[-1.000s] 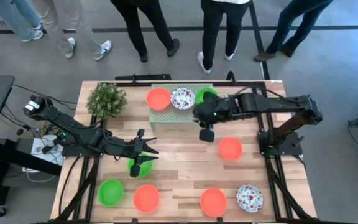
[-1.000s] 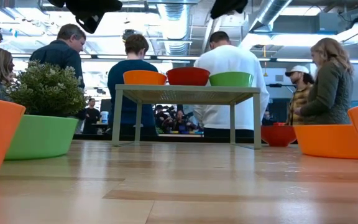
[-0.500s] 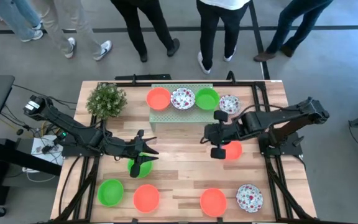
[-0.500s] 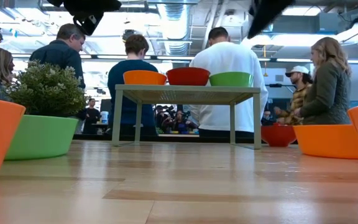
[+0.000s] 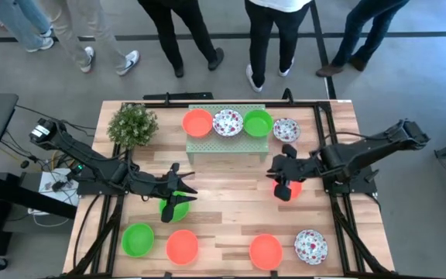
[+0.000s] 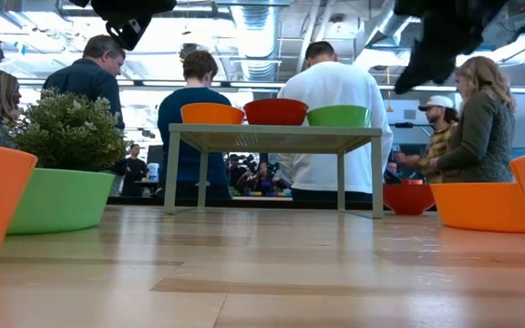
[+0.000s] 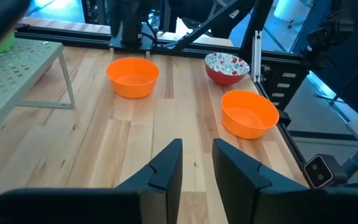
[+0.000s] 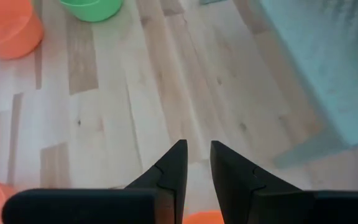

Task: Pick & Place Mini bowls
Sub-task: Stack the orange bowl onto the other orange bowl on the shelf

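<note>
Over orange bowl (image 5: pixel 287 188), right claw (image 5: pixel 279 179) narrow, empty; left claw (image 5: pixel 178 203) narrow.

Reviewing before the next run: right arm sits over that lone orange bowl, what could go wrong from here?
1. The right gripper, empty with a narrow finger gap, hangs over the orange bowl; descending off-centre could tip or skid it.
2. The speckled bowl beside the rack sits close to that arm; a swing might clip it.
3. The left gripper hovers above a green bowl, with similar knock risk.

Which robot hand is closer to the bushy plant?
Left. The left gripper hangs a short way from the plant, toward the table's middle; the right gripper is across the table, past the rack.
</note>
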You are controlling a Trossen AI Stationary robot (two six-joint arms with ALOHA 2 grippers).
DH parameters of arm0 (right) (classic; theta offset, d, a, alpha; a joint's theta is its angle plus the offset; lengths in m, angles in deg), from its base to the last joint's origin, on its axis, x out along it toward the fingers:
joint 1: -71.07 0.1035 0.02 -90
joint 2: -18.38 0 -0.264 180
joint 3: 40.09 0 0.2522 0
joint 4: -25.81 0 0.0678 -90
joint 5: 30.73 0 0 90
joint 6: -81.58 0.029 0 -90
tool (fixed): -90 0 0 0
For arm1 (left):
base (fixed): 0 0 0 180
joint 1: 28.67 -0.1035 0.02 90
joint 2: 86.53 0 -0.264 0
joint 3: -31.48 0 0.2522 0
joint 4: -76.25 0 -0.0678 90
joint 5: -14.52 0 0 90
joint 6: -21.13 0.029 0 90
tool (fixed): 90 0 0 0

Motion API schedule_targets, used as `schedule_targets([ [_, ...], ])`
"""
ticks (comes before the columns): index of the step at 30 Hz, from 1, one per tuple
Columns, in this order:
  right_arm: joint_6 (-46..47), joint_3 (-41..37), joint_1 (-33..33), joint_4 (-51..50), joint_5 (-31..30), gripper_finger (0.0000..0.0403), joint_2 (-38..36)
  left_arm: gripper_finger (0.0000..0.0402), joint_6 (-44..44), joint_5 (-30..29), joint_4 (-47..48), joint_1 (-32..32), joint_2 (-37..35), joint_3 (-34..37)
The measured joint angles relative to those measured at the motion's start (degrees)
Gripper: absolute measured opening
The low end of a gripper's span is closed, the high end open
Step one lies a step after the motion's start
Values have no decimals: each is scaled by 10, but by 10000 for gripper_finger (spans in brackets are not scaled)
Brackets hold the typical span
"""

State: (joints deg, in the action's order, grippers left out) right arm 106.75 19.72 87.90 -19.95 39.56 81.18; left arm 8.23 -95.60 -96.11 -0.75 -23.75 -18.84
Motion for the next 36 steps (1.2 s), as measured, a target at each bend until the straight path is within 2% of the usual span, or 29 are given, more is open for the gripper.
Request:
schedule_targets([
  [5,33,-84,22,88,1,65,0,89,-13,0,-8,0,0,0],
  [11,42,-110,30,127,25,65,20,89,-77,11,-9,2,13,0],
  [16,48,-109,31,138,34,65,22,89,-116,58,-14,3,52,-2],
  [21,49,-109,31,149,33,65,20,89,-114,145,-13,11,114,-40],
  [29,48,-109,31,148,33,65,20,89,-44,248,139,17,212,-148],
  [33,44,-109,30,147,33,65,20,89,-15,310,164,20,243,-158],
  [36,44,-109,30,146,33,65,20,89,-7,315,174,26,260,-158],
])
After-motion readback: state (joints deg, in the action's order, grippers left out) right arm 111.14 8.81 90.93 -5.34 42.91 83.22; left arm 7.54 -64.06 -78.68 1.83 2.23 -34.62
